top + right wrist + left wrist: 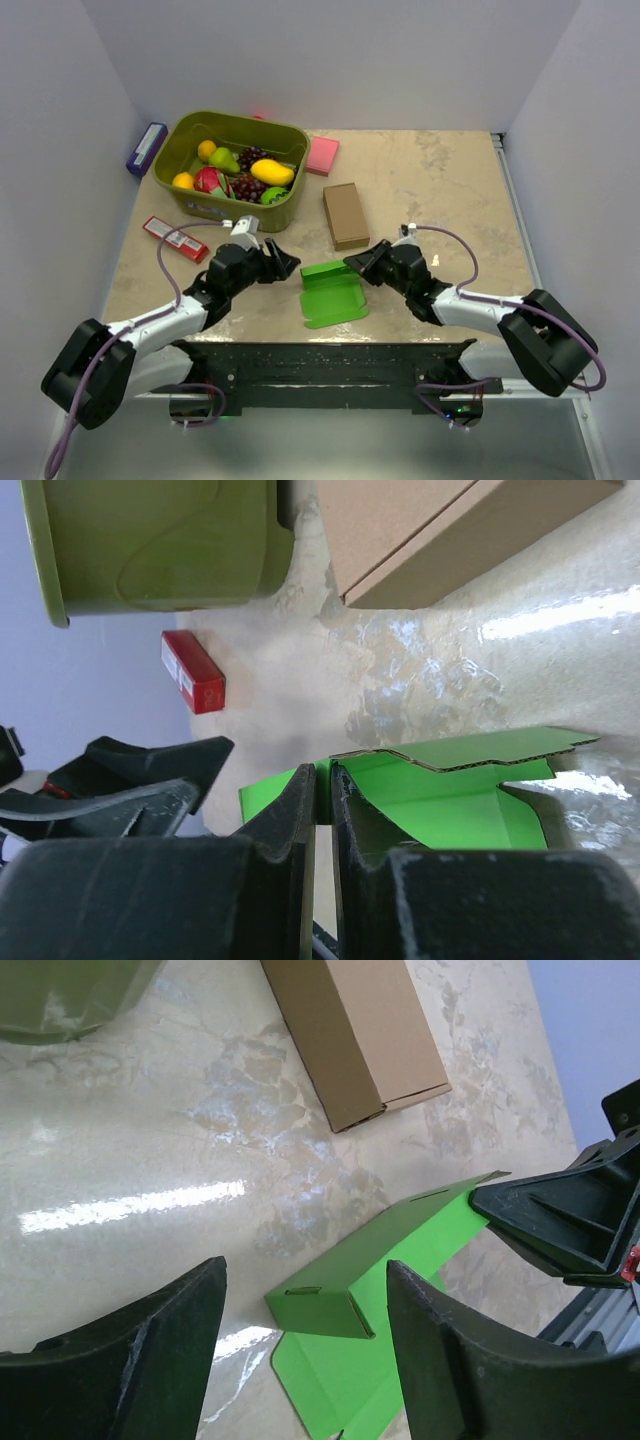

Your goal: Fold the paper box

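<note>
Pale, stone-look desk (440, 190) fills the middle of the top view, with grey walls all round. At the upper left sits a big green tub (250, 213) full of toy fruit. Just right of it lies a brown box (345, 215).

Lower down, in the middle, is the paper box (335, 297). It is bright green and only half made: its floor lies flat on the desk and its far wall stands up. The right claw (352, 263) comes in from the right and is clenched on the right end of that wall. The left claw (288, 262) hangs just left of the paper box, spread wide and holding nothing.

I think the job now is to fold up the left end. The right claw should pinch firmly and not tug, so the floor lies flat. The left claw should come in low, catch the little flap at the wall's left end, and push it slowly along the crease.
</note>
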Available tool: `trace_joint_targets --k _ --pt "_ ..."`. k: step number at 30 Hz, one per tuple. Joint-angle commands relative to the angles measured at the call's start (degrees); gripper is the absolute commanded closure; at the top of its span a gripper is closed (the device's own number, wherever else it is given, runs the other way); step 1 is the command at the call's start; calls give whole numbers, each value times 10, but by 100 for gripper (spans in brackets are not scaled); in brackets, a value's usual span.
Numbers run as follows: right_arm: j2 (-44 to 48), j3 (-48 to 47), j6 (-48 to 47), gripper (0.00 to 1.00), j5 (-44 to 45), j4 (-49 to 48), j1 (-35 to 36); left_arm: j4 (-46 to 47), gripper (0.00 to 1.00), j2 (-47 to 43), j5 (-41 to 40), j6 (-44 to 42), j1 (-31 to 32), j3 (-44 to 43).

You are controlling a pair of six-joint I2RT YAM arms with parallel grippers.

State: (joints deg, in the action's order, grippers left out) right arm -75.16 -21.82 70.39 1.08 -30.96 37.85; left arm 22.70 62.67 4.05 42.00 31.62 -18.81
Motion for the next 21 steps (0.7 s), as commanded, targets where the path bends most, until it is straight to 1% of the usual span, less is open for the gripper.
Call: trace_joint_targets --k 1,9,15,21 --pt "23 15 6 100 60 -4 1 86 32 16 34 35 1 10" --pt "27 20 7 100 64 -2 1 161 34 80 41 68 23 21" --pt "32 23 8 100 67 0 0 171 37 105 32 70 44 12" --pt "37 27 7 100 70 3 0 188 43 127 28 73 46 11"
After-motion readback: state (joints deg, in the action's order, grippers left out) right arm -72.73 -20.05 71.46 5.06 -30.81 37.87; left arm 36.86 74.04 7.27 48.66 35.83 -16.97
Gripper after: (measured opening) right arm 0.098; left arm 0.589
